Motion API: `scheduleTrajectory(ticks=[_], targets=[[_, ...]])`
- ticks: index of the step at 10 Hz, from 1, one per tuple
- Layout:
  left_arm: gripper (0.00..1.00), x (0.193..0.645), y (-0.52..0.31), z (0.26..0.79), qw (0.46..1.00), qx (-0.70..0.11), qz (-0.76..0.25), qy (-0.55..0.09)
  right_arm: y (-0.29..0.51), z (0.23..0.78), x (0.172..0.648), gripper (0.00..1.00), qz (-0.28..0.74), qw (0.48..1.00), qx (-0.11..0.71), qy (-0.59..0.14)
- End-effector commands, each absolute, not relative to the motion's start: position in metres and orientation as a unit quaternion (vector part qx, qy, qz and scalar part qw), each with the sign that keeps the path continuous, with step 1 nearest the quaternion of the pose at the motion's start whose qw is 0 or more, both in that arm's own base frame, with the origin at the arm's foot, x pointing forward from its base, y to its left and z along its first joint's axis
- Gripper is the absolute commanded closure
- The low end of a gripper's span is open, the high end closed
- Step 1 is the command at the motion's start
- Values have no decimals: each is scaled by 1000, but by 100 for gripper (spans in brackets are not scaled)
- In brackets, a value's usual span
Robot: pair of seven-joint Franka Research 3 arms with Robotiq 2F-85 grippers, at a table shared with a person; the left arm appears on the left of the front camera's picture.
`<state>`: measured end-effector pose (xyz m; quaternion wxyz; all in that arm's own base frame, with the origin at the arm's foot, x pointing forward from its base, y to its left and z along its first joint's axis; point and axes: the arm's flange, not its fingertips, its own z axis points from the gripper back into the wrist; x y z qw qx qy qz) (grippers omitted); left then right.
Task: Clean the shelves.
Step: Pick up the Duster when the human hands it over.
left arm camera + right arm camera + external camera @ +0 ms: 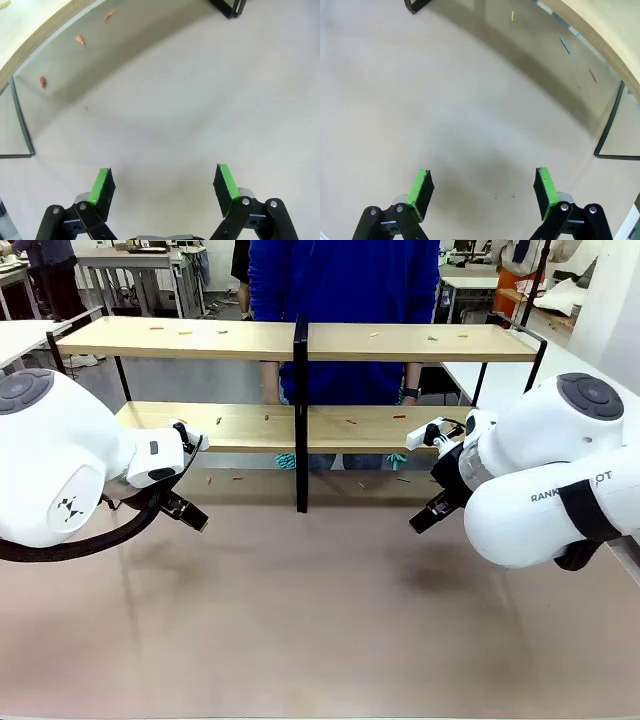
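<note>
Pale tabletop [320, 640] spreads across the foreground. Low over it we see the left gripper [165, 177] and the right gripper [482, 180], each with its green pads spread wide and nothing between them. Beyond both, the shelves [330, 340] stand across the far part of the table, between the arms and a person [340, 280] in a blue top.

We judge the hazards as follows, nearest first. Small coloured scraps [42, 81] lie on the tabletop beneath the lower board [250, 435], and a low sweep could scatter them rather than gather them. The thin black frame [122, 379] and the centre post [300, 440] border every way in. A wide claw or a bulky wrist could catch a bar and shove the whole unit toward the person. More scraps dot both the lower board and the upper board [130, 338]. They look tiny and flat, so a pinch may miss them and a brush may tip them over the far edge. The person stands just behind the shelves, with arms hanging behind the lower board, where a reach through the open back could meet them.

We read the long axis of the shelves as running left to right, square to the arms. Both boards lie level, one above the other, with the open front facing the robot. The centre post divides each board into a left and a right bay.
</note>
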<state>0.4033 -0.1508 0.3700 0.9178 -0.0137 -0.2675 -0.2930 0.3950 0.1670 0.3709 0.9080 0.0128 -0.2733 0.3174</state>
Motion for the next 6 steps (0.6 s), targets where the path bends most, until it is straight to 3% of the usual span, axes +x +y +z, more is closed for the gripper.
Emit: scheduleTrajectory(ticks=[1,6], targets=[[0,403,-151,370,918,-14,-293,-268,167,371,395,0,317,908,13,-273],[0,403,-151,370,918,-14,-293,-268,167,371,395,0,317,908,13,-273]])
